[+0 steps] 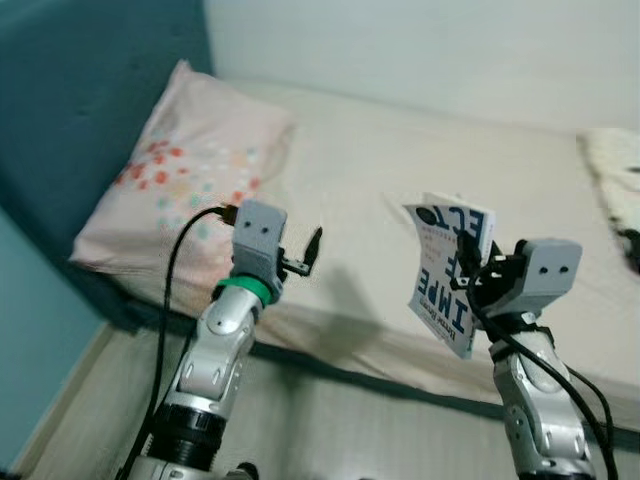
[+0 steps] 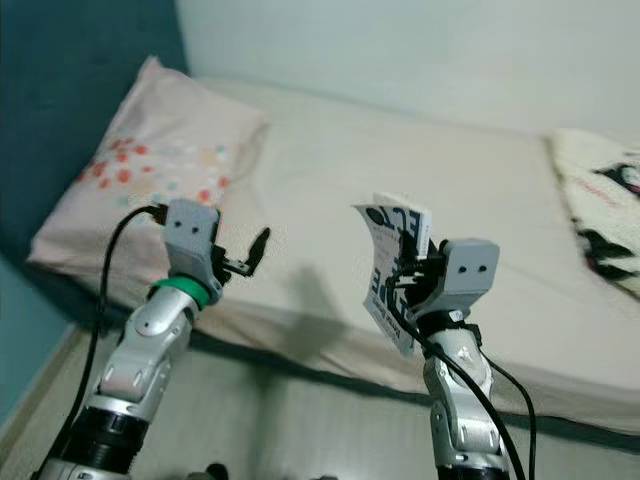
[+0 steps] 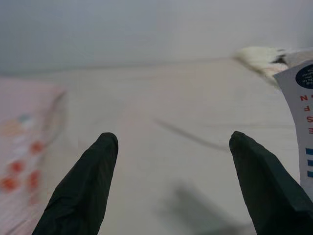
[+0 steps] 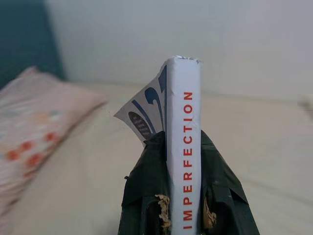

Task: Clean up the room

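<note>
Two silver arms with black joint rings; the left arm [image 1: 215,350] wears a green band, a black cable [image 1: 170,290] looping beside it. Grey wrist boxes [image 1: 258,235] show two screws. Black tapered fingers [image 3: 83,191].

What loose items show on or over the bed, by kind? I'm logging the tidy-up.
Pillow: 1
Book, clamped in the right gripper: 1
Black-and-white fuzzy blanket: 1
Total: 3
The left gripper is open and holds nothing.
</note>
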{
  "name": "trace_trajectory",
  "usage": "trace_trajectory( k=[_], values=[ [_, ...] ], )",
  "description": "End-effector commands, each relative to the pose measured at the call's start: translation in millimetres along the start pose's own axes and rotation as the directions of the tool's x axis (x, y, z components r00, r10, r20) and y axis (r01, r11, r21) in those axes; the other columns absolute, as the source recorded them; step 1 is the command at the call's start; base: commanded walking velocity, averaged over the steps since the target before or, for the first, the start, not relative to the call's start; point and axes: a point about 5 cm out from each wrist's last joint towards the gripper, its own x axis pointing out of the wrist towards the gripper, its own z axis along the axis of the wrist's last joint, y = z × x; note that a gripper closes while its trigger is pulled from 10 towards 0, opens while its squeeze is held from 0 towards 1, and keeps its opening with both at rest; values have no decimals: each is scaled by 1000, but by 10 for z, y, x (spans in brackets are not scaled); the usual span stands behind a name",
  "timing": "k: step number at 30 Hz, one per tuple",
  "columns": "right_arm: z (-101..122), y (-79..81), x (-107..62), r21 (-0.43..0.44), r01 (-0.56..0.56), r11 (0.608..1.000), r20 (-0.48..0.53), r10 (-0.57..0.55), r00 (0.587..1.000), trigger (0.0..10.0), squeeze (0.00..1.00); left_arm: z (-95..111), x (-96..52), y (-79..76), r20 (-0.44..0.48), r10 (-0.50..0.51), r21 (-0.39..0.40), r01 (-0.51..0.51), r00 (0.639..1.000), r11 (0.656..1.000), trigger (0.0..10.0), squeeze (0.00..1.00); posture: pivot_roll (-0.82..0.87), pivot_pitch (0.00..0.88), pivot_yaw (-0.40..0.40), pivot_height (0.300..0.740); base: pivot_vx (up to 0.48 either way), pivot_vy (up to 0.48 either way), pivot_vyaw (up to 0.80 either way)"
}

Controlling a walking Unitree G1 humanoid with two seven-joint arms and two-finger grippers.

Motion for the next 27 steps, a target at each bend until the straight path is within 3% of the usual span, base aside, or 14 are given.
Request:
trace_trajectory(
  k=[1,11,27],
  values=[
    [30,5,-9,5,0,1000,21,0,1000,10000,0,-67,-19,33,-30,10,5,-10,1000,1000,10000,0,-129,110,-7,740,0,0,0],
    [33,5,2,5,0,1000,24,0,1000,10000,0,-27,3,64,4,22,2,-22,1000,1000,10000,0,-131,104,-5,740,0,0,0],
    [31,12,10,2,-8,1000,23,8,1000,10000,0,-30,6,73,8,30,9,-30,1000,1000,10000,0,-129,100,-7,740,480,0,0]
  ],
)
